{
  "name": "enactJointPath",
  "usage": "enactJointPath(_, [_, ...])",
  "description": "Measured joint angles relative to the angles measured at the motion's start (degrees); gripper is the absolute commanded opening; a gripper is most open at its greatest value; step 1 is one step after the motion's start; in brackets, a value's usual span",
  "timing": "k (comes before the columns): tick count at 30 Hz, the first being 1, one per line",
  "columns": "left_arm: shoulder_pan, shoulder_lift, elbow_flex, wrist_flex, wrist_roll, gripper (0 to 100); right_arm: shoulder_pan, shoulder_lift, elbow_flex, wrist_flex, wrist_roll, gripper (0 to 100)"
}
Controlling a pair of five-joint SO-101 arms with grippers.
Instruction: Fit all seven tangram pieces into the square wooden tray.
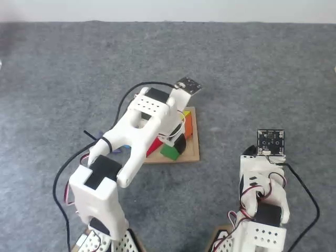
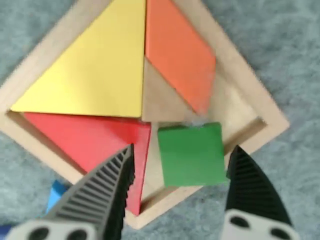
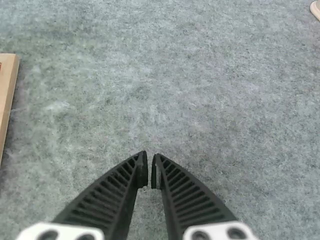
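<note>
While the left hand (image 2: pixel 182 150) hangs open over the square wooden tray (image 2: pixel 272 125), the green square (image 2: pixel 190 155) lies right between its two fingers, a clear gap to one finger, much closer to the other, contact cannot be told. Square is turned askew to the tray rim and one corner overlaps the rim; flat or raised, cannot tell. Just past the fingertips is a bare triangular patch of tray floor, then the orange parallelogram (image 2: pixel 177 55) and, touching it along one edge, the big yellow triangle (image 2: pixel 95 75). Red triangle (image 2: pixel 85 137) lies under and beside the finger farther from the green square, a shorter edge along the yellow one. Blue piece (image 2: pixel 56 192) is outside the tray on the desk (image 2: pixel 280 45), on the outer side of that same finger, back toward the wrist.

High view: left hand (image 1: pixel 178 142) over the tray's (image 1: pixel 193 155) middle, green square (image 1: pixel 170 152) just below it.

Right hand (image 3: pixel 150 170) is closed on nothing, tips nearly touching, low over the grey desk cover, well apart from the tray, whose edge (image 3: pixel 6 100) sits off to one side
</note>
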Motion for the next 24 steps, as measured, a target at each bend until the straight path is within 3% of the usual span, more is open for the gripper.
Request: enactJointPath(24, [-7.5,0.0,-0.4,-1.3,-4.0,29,0.0,0.0,0.0,0.0,0.0,3.2])
